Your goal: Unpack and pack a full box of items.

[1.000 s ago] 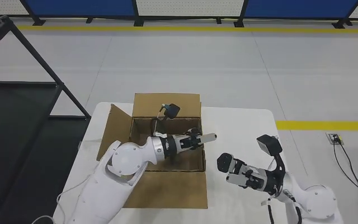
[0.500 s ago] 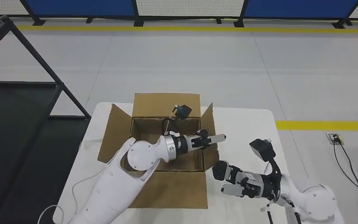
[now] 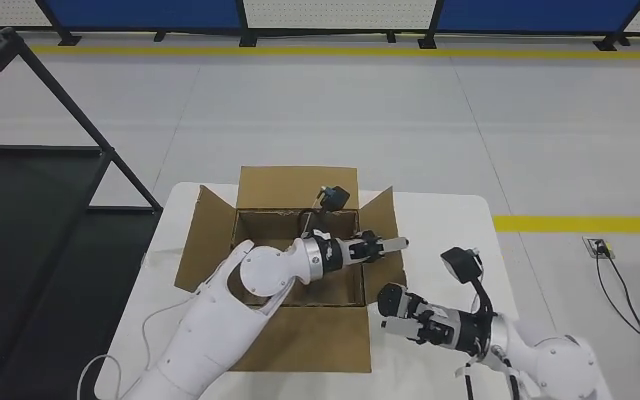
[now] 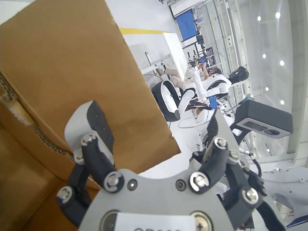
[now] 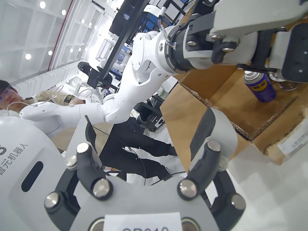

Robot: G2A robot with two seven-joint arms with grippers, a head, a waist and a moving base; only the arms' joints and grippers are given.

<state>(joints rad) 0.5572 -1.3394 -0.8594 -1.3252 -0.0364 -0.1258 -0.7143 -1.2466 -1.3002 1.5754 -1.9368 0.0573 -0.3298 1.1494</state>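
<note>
An open cardboard box sits mid-table with its flaps spread. My left gripper is over the box's right side, open, with the right flap against its fingers. Up close, that flap lies behind one finger, its edge running between the jaws of the gripper. My right gripper hangs open by the box's front right corner, holding nothing. A blue spray can stands inside the box, below the left gripper.
The white table has bare room to the right of the box. The front flap lies flat towards me. A black frame stands off the table's left side.
My left gripper has moved right and pushed the right flap outward from upright. The right gripper has shifted left, closer to the box's front right corner.
</note>
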